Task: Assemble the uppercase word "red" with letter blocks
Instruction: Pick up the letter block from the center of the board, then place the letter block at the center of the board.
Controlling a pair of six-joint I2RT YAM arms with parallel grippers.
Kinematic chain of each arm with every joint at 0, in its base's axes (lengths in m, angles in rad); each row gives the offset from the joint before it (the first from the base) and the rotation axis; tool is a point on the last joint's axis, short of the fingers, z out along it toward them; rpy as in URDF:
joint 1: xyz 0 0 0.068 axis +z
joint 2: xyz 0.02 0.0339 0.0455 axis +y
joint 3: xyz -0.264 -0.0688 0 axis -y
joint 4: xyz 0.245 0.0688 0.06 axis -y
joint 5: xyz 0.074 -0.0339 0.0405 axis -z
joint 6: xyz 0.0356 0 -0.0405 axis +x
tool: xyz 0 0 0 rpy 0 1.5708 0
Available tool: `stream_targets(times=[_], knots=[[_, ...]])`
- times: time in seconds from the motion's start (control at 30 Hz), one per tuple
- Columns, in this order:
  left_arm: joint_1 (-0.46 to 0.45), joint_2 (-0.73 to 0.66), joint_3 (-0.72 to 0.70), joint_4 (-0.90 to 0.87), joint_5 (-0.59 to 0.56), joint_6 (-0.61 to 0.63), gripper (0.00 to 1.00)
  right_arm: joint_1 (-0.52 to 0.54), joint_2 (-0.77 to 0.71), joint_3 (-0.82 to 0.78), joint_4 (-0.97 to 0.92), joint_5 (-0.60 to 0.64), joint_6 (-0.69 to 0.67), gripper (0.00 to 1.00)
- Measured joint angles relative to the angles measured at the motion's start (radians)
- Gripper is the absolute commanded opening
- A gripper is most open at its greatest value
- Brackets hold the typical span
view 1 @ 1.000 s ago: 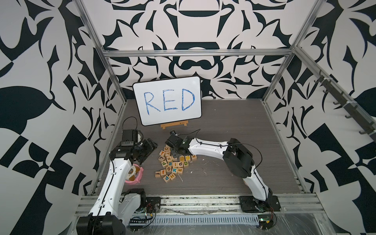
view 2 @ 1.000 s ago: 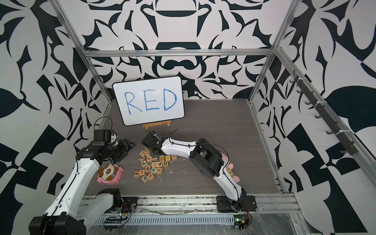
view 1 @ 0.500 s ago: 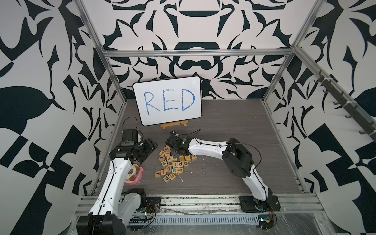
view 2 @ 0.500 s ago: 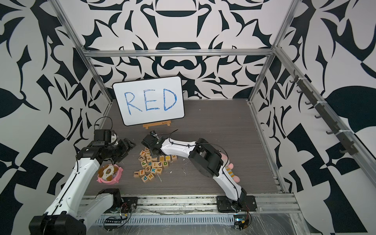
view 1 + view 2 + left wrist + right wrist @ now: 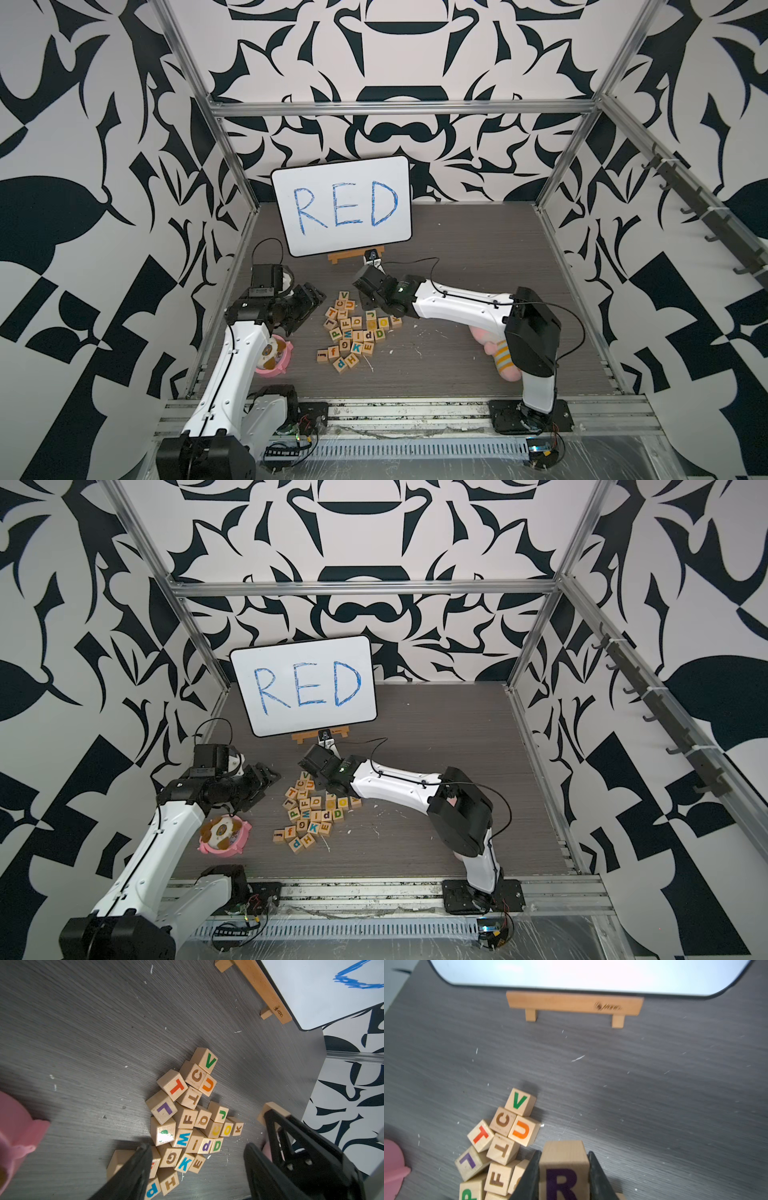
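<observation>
With right gripper (image 5: 564, 1154) clamped on purple R block (image 5: 562, 1180), short of the wooden stand (image 5: 575, 1004): lift level, clear the U block (image 5: 522, 1130), set square before the stand. Leave half-spread, empty left gripper (image 5: 197, 1147) farther off.

We see a dark grey wood-grain tabletop (image 5: 478, 245). From its middle, pale wooden letter cubes (image 5: 353, 332) cluster at eight o'clock, a pink bowl (image 5: 245, 831) lies farther out, a white board's wooden stand (image 5: 338, 257) is at eleven, and a pink plush toy (image 5: 510, 373) at four.

The right jaws have closed on the R block (image 5: 562, 1178). The right arm (image 5: 457, 305) has drawn its elbow back, uncovering the plush (image 5: 505, 359).
</observation>
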Motion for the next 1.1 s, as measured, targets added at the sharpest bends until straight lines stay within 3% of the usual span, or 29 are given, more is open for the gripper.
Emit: stream_targets(times=[0.73,1.1], knots=[[-0.016,-0.002,0.0,0.0,-0.002,0.0,0.76,-0.182,0.325,0.256,-0.037,-0.007,-0.001,0.16],[-0.037,0.034,0.0,0.0,0.003,0.0,0.76,-0.213,0.414,0.34,-0.045,-0.051,-0.016,0.24]])
